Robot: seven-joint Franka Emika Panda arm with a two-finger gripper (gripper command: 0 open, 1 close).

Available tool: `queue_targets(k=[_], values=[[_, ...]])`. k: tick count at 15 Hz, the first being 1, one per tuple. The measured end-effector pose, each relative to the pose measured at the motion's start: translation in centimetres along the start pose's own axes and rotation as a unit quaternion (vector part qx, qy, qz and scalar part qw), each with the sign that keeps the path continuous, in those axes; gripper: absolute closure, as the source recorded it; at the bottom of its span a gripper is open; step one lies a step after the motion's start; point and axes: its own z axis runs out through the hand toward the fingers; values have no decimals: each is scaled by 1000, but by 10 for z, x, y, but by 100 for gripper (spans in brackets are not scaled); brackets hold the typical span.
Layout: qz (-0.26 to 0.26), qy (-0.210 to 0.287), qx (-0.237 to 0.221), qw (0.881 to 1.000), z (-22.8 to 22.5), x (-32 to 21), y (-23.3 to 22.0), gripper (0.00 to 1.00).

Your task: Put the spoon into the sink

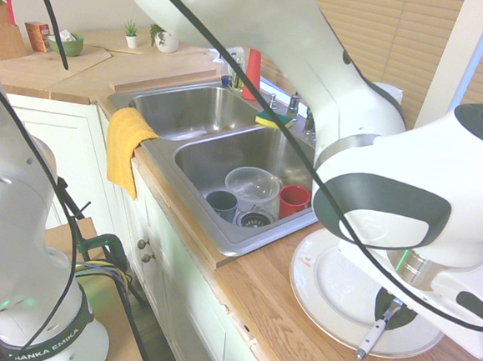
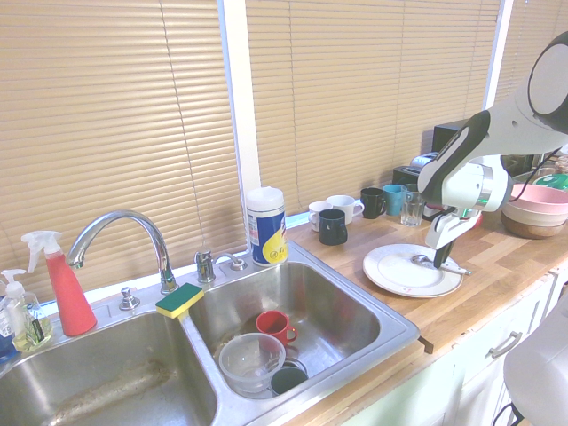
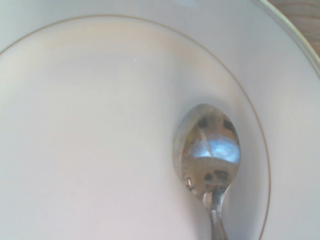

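Beige blinds (image 2: 355, 98) covered the windows behind the wooden surface (image 2: 497, 244), and the stainless steel sink (image 1: 164, 153) was set into it, with two basins side by side. At the sink's back edge rose a curved chrome faucet (image 2: 160, 244), with a red spray bottle (image 2: 69, 295) near it and a green and yellow sponge (image 2: 179, 300) by the divider. In the basin nearer the plate were a red mug (image 2: 276, 326), a clear plastic bowl (image 2: 251, 359) and a dark mug (image 2: 288, 380). A yellow cloth (image 1: 127, 148) hung over the front edge of the surface.

Just beside the sink lay a white plate (image 2: 395, 271) with a thin rim line. The spoon (image 2: 461, 269) was at the plate, its shiny bowl above the white centre and its handle reaching out past the rim towards the front edge of the surface. The pincer (image 2: 440, 258) pointed down over the plate, its dark fingers closed on the spoon.

Towards the window stood a wipes canister (image 2: 267, 229), several mugs (image 2: 333, 227) and a drinking glass (image 2: 412, 206). Further along was a pink bowl (image 2: 538, 206).
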Motion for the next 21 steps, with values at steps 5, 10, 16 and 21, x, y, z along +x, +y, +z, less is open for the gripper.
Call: queue_targets(k=[5, 10, 16, 21], values=[[-22, 22, 19, 999, -44, -12, -18, 100], [-71, 44, 21, 996, -94, -65, -135, 100], [-140, 62, -32, 988, -72, -199, -312, 100], [-171, 50, -87, 980, 24, -248, -389, 100]])
